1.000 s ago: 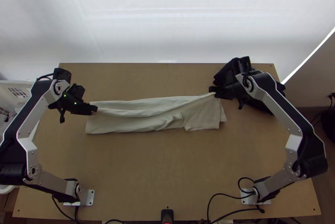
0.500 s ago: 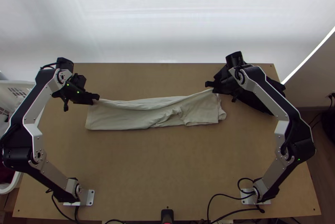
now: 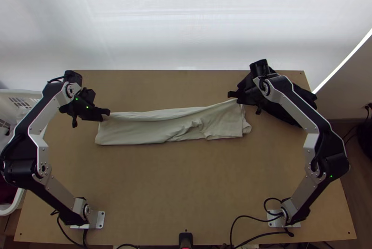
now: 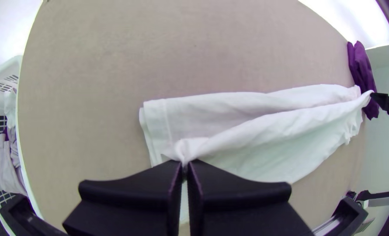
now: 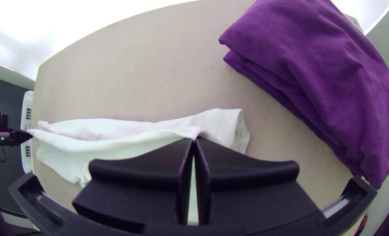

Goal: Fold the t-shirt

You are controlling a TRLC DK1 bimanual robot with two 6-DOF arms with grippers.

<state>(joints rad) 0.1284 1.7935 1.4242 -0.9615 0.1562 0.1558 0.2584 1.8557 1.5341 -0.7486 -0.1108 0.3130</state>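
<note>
Across the wooden desk [image 3: 186,188], the pale t-shirt [image 3: 139,130] is spread as a long, narrow strip, from middle left to just right of centre in the top view. Its upper edge is pinched near the left end by the closed left hand [image 3: 107,113], and near the right end by the closed right hand [image 3: 235,97]. If the two ends are moved unevenly, the fold could be skewed; if pulled too hard, the cloth could be slipped free. Wrinkles right of centre could be trapped, and the purple cloth [image 5: 308,78] could be bumped.
</note>
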